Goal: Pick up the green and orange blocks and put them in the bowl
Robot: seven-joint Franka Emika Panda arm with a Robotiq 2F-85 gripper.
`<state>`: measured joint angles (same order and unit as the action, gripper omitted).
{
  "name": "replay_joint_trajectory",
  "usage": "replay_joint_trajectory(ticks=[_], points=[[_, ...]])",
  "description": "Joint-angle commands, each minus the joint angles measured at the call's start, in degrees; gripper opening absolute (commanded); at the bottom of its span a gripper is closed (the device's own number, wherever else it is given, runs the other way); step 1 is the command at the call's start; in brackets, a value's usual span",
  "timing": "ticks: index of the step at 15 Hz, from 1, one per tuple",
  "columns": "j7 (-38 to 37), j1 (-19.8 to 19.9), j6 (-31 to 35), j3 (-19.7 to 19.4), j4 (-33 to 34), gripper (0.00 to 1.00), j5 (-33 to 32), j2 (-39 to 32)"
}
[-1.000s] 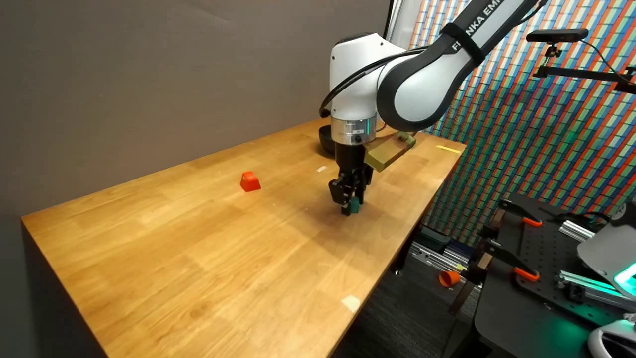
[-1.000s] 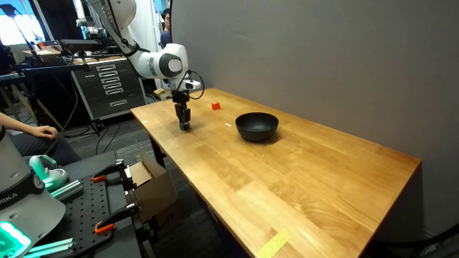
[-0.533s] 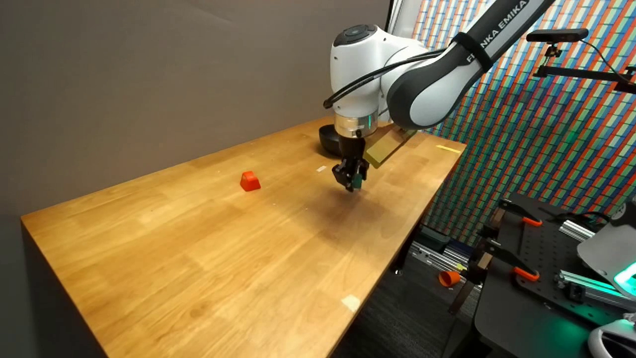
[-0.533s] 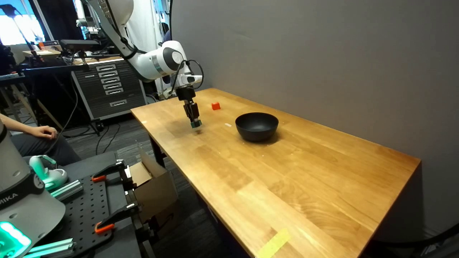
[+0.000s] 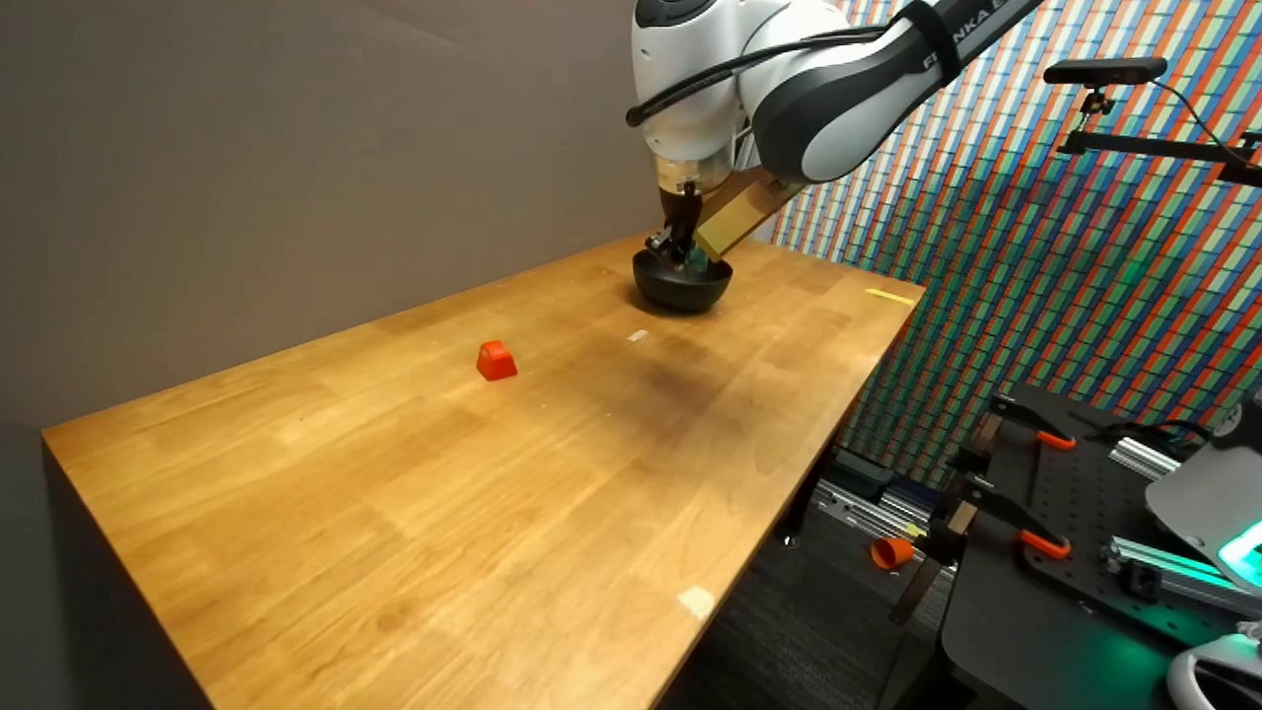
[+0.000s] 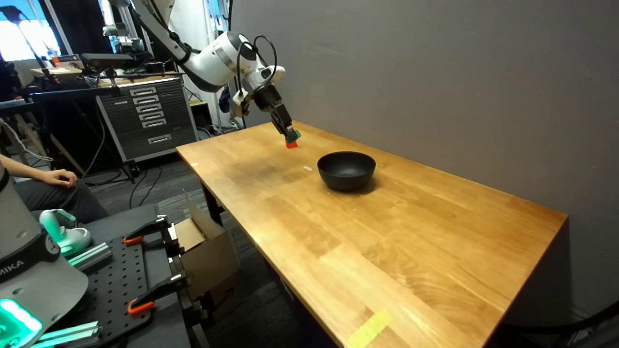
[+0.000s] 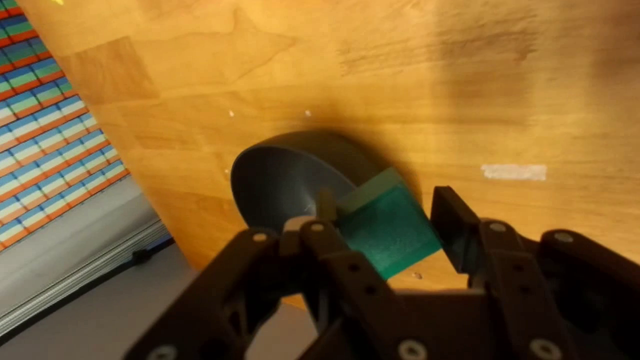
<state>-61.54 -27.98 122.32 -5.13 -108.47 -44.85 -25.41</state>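
Observation:
My gripper (image 7: 390, 212) is shut on a green block (image 7: 387, 232), which sits tilted between the fingers. The gripper is tilted and raised above the table, shown in both exterior views (image 5: 678, 254) (image 6: 288, 134). The black bowl (image 6: 346, 176) stands upright on the table; it shows beyond the held block in the wrist view (image 7: 285, 182). In an exterior view the gripper overlaps the bowl (image 5: 680, 291), but in an exterior view it is clearly apart from it. The orange block (image 5: 496, 361) lies on the table, partly covered by the held block in an exterior view (image 6: 291, 144).
The wooden table (image 5: 394, 493) runs along a grey wall (image 6: 435, 96). A white tape piece (image 5: 638, 335) lies near the bowl. Yellow tape (image 6: 370, 328) marks one table end. A box-like yellowish part (image 5: 744, 217) hangs at the wrist.
My gripper has lifted the green block off the table, risen and moved toward the wall and bowl, tilting as it went. The bowl and orange block have not moved.

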Motion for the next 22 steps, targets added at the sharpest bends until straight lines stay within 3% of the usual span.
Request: replay_joint_trajectory(ticks=[1, 5, 9, 10, 11, 12, 15, 22], points=[[-1.7, 4.7, -2.0, 2.1, 6.0, 0.26, -2.9, -4.1], [1.3, 10.9, 2.0, 3.2, 9.2, 0.26, 0.5, -7.7], [1.6, 14.3, 5.2, 1.9, 13.2, 0.26, -0.2, -11.8], [1.3, 14.6, 5.6, 1.7, 14.0, 0.38, -0.3, -12.5], [1.6, 14.9, 5.8, 1.7, 14.5, 0.76, -0.2, -13.0], [2.1, 15.1, 5.9, 2.0, 14.9, 0.78, 0.4, -13.3], [5.7, 15.7, 5.7, 5.3, 15.4, 0.99, 6.9, -13.0], [18.3, 12.2, 7.6, 10.9, 22.8, 1.0, 26.9, -15.2]])
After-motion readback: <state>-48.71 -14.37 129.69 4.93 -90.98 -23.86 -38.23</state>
